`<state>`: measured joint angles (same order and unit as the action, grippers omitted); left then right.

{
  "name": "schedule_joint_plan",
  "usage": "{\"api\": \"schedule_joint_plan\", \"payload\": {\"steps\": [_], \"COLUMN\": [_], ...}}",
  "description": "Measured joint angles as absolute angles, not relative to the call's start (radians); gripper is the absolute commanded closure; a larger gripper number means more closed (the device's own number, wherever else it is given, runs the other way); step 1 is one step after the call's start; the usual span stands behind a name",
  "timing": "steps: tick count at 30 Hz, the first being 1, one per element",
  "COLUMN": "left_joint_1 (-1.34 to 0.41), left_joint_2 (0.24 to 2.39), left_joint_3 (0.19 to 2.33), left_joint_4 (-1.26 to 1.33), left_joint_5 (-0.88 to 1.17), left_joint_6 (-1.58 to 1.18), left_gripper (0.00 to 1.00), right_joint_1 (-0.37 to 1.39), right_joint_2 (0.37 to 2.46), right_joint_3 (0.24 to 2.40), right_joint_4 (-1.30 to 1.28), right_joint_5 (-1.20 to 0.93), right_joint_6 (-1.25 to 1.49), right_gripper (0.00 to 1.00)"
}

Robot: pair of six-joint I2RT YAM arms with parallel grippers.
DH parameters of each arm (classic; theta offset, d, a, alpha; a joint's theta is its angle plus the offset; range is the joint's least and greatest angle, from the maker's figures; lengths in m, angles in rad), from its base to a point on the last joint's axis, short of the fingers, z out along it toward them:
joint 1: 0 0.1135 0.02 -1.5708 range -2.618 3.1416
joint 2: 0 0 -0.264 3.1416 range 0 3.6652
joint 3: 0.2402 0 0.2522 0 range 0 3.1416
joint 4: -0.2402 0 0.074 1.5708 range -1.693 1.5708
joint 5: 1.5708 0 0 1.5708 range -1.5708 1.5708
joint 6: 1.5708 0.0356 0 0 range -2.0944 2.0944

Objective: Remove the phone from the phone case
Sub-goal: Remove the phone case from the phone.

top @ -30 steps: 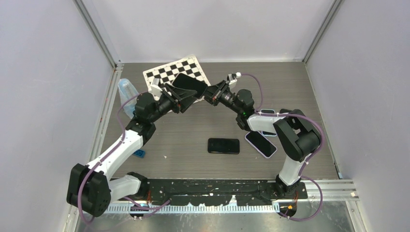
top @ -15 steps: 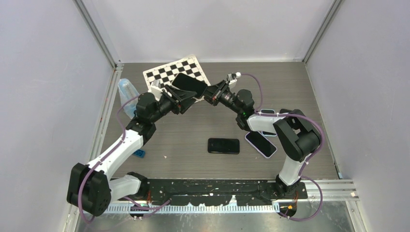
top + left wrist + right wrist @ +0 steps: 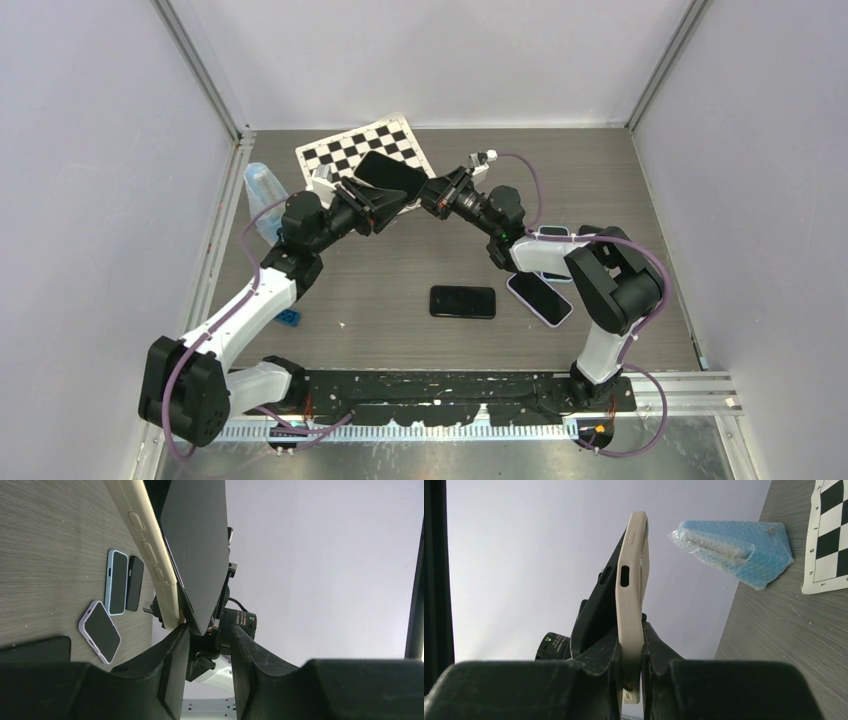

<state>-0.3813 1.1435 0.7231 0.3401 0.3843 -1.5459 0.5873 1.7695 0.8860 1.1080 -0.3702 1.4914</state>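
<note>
Your right gripper (image 3: 630, 645) is clamped on the edge of the cream phone case (image 3: 631, 580), with a finger pressed against each face. That holds the case on edge in the air, above the tabletop (image 3: 400, 260) and just in front of the checkerboard sheet (image 3: 362, 150). Holding it aloft leaves both faces free, so the other arm can work against a fixed anchor.

The black phone (image 3: 197, 545) is partly out. In the right wrist view it stands away from the case at the end near that gripper, and the two meet again at the far end. The left wrist view agrees: slab and case run together into a wedge just at your left gripper (image 3: 210, 640).

The left gripper's fingers sit on either side of that joined corner with the phone's tip between them. You cannot tell from these views whether they are already pressing on it or only flanking it.

I judge the last seated end is what remains to be freed. Pull the phone away from the case there and keep the right gripper's clamp steady. The spare black handset (image 3: 462, 301) on the tabletop is well apart and out of the way.
</note>
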Motion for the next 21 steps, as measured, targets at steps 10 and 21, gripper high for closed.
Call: {"api": "schedule_joint_plan", "payload": {"steps": [10, 21], "left_joint_1": [-0.384, -0.385], "left_joint_2": [1.154, 1.155], "left_joint_3": [0.718, 0.656], "left_joint_4": [0.346, 0.427], "left_joint_5": [0.339, 0.327], "left_joint_6": [-1.514, -1.524], "left_gripper": [0.5, 0.97], "right_joint_1": [0.631, 0.665], "right_joint_2": [1.724, 1.646], "right_joint_3": [0.886, 0.886], "right_joint_4": [0.969, 0.854], "right_joint_5": [-0.316, -0.266], "right_joint_6": [1.369, 1.197], "right_gripper": [0.99, 0.99]}}
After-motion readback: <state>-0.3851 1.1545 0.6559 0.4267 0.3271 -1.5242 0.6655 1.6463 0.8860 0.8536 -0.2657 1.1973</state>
